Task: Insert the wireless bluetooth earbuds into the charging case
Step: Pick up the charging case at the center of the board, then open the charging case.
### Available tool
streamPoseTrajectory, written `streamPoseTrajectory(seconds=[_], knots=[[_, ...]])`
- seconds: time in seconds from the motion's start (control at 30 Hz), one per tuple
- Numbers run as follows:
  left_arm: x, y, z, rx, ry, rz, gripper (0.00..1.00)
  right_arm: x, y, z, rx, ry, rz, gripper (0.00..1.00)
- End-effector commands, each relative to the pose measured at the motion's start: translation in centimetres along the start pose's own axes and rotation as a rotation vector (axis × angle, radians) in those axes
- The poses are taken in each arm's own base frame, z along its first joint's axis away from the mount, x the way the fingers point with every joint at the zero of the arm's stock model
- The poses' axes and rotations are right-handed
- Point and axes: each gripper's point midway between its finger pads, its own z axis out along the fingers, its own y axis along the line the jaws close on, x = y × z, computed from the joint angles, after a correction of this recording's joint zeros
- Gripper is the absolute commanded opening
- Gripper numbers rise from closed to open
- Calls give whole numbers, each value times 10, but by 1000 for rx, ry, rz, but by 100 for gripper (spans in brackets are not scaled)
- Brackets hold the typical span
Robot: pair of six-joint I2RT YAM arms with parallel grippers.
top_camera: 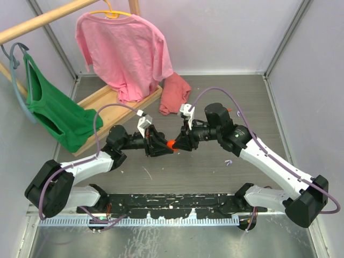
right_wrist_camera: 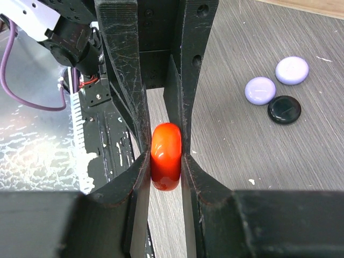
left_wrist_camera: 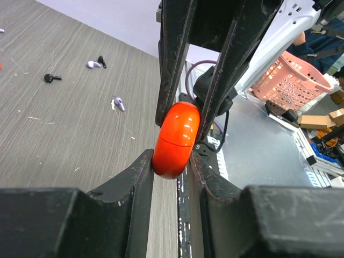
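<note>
Big stuff first: the grey wood-grain worktop has a pink T-shirt hanging off the wooden rack at the back left. A green tank top is hung lower down to the left of it. A crumpled reddish cloth lies just beside the shirt's hem.

Your left arm and right arm reach in from either side and meet nose to nose over the middle of the worktop. Between them sits the orange-red charging case, held up off the surface. Your left jaws are pinching it from one end, with both inner faces touching its sides. Your right jaws are clamped on the opposite end the same way, so both arms have hold of it at once. Only a thin seam line shows on the case, so it looks closed.

Over in the right wrist view, two lavender pucks and a black puck lie clustered on the worktop.

The earbuds lie loose on the worktop, well apart from the case: a black earbud, a lavender earbud with a second black earbud right beside it, and a second lavender earbud nearer the jaws
</note>
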Motion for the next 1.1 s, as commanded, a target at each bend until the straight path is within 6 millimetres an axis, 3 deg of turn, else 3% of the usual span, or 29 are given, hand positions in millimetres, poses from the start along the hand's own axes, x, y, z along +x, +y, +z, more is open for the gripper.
streamPoseTrajectory(seconds=[0.0,0.47,0.73,0.87,1.07], knots=[[-28,-18,3,71,-79,88,29,-22,12,-4,-50,-78,-84,5],[-34,-26,2,104,-99,87,35,-20,17,-2,-86,-83,-85,5],[-28,-25,2,107,-84,79,33,-22,18,-4,-84,-91,-92,4],[-26,-25,1,109,-81,83,26,-22,18,-4,-84,-90,-94,4],[-25,-27,-1,114,-84,133,5,-21,16,-4,-73,-90,-91,8]])
